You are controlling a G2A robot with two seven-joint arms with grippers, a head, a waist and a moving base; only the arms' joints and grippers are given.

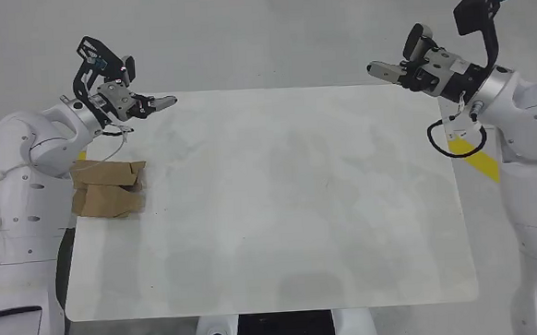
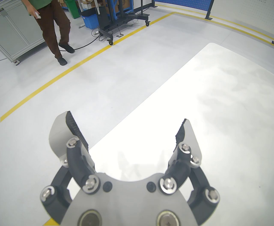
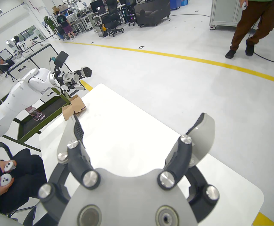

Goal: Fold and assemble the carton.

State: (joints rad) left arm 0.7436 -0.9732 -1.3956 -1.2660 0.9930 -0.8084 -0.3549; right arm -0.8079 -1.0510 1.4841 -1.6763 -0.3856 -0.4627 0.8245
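The brown carton [image 1: 108, 188] lies at the 9 o'clock edge of the white table [image 1: 271, 213], under the left arm. It is partly folded rather than flat. In the top view two panels sit side by side, one toward 12 o'clock and one toward 6. Its slightly longer side runs roughly from 9 to 3 o'clock, across the table edge, tilted a little. From the right wrist view the carton [image 3: 73, 106] shows a raised, boxy part beside a lower flap. Which end is open cannot be told.

The left gripper [image 1: 158, 103] hangs above the table's 10 o'clock corner and points toward 3 o'clock, well apart from the carton. In its own wrist view the left gripper [image 2: 126, 116] has its fingers [image 2: 71, 128] spread wide with nothing between them.

The right gripper [image 1: 378, 68] is near the 2 o'clock corner, pointing toward 9 o'clock, so the two face each other along the far edge. In its own view the right gripper [image 3: 138, 115] is likewise spread and holds nothing.
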